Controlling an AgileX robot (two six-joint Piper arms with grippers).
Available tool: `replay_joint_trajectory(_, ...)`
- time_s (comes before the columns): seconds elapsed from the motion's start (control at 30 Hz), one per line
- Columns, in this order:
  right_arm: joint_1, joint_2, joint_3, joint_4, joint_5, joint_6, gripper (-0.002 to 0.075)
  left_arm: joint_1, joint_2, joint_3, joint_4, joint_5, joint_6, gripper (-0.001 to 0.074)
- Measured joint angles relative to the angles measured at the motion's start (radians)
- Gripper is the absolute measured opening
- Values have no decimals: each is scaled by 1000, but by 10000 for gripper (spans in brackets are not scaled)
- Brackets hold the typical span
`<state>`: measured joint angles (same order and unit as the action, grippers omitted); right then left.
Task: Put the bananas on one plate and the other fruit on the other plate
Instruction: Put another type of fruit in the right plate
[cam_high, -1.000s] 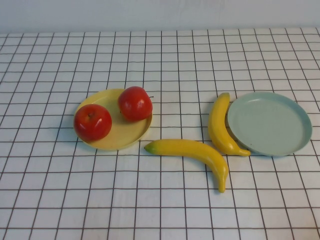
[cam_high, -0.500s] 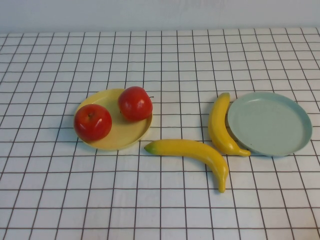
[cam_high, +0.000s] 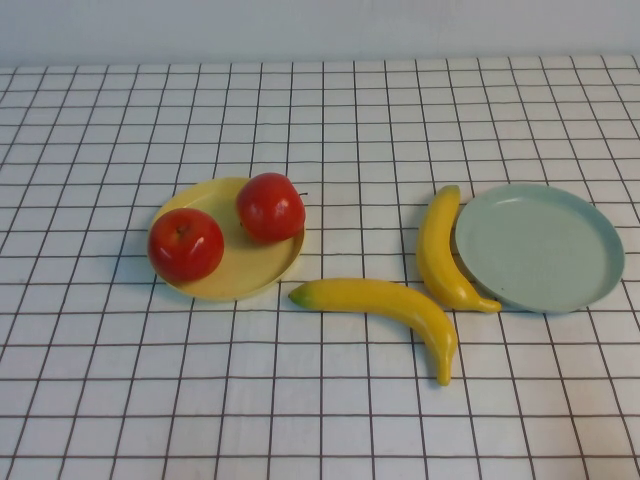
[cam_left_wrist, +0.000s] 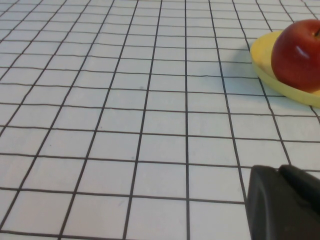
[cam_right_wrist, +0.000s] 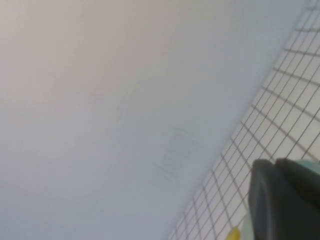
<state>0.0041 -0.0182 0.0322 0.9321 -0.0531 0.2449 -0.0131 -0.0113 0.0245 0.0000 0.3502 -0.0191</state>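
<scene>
Presently both apples sat on the yellow plate; both bananas lay off the blue-green plate, the nearer one touching its rim; left gripper and right gripper were closed and empty, so either should open wide before grasping that banana mid-length.

Neither arm shows in the high view. In the left wrist view only a dark corner of the left hand enters, cut off by the picture's edge, its fingers hidden. That view also crops the yellow plate and the red apple on it, so most of the plate and the second apple stay out of sight. In the right wrist view the right hand is likewise a dark, blurred block at the edge. Beside it only a small yellow tip of a banana and parts of the blue-green plate show, and the checked tabletop is out of focus.
</scene>
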Motion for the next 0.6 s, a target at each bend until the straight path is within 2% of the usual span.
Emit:
replay_joint_trajectory(0.07,0,0,0,45,-26,-137,-16,0,0,0,0,0,0,-4)
replay_joint_trajectory(0.17,0,0,0,77,-37,-228,-16,0,0,0,0,0,0,-4)
replay_joint_trajectory(0.37,0,0,0,109,-40,-260,-16,0,0,0,0,0,0,-3)
replay_joint_trajectory(0.6,0,0,0,223,20,-322,-16,0,0,0,0,0,0,-3)
